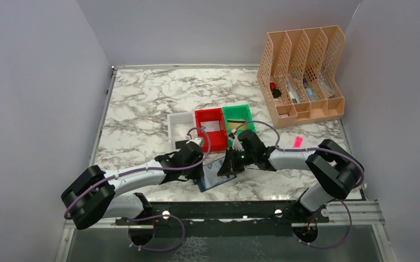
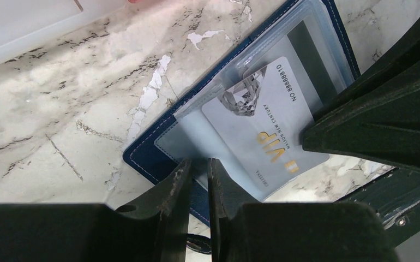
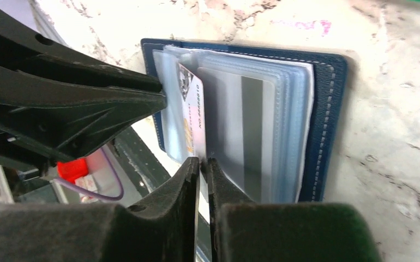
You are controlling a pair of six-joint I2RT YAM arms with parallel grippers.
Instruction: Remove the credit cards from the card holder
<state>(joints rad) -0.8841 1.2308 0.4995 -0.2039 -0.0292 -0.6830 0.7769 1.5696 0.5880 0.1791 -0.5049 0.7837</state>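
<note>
Marble table [image 1: 142, 103]: right claw [image 3: 199, 164] pinches card [image 3: 194, 117] (half inside card holder [image 3: 323, 125]).

The left end effector [image 1: 203, 166] and the right end effector [image 1: 226, 165] meet over the open card holder [image 1: 214, 180] on the marble worktop [image 1: 137, 109]. A red bin [image 1: 208, 114] stands just behind them.

We find the card holder [image 1: 214, 178] lying open on the table [image 1: 137, 109] near its front edge, between the two grippers. The left gripper [image 2: 199, 170] is at its left, clamped on one edge, and the right gripper [image 3: 202, 164] is at its right. A credit card [image 2: 262, 123] sticks partway out of a sleeve, its edge between the right gripper's fingers. Just behind the card holder, three bins [image 1: 197, 130] stand side by side. A file rack [image 1: 300, 71] stands at the far right, and a small stick [image 1: 297, 142] lies in front of it.
</note>
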